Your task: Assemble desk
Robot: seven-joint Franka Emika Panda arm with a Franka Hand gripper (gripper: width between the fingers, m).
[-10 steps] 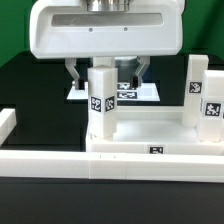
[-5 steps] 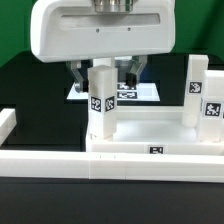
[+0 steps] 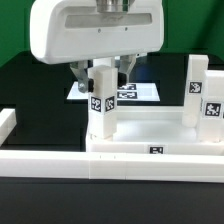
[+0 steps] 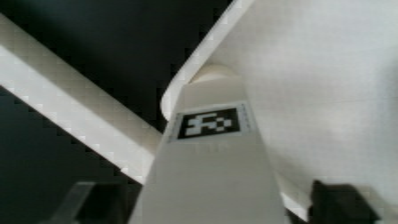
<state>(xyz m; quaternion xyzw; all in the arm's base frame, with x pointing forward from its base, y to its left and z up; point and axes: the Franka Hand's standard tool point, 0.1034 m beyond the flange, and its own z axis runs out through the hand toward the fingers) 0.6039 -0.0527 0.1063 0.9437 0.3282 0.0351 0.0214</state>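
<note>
At the exterior view's left a white border bar (image 3: 8, 122) turns the corner and runs along the front, and to my eye it is there to keep the tabletop (image 3: 150, 130) from sliding while parts are pushed into it. The tabletop lies against that bar with its sockets facing up. Next along, a leg (image 3: 100, 115) stands upright at the tabletop's near corner, its tag facing us, and the gripper (image 3: 102, 78) hangs right over it with a dark finger down each side. The jaws are parted and straddle the leg's upper part, so I judge it is about to take hold, most likely to seat or twist the leg into its socket. Behind, the marker board (image 3: 142, 92) lies flat, well apart from the work. At the right edge two more legs (image 3: 197, 85) (image 3: 212, 108) stand on the tabletop's far end, so the job looks well along. The wrist view adds what the room view hides: looking down the leg (image 4: 210, 170), a thin gap shows between it and the fingers (image 4: 86, 205), so nothing is gripped as far as I can see, and the leg's foot meets a rounded corner of the tabletop (image 4: 320, 60). It shows nothing of the other legs
</note>
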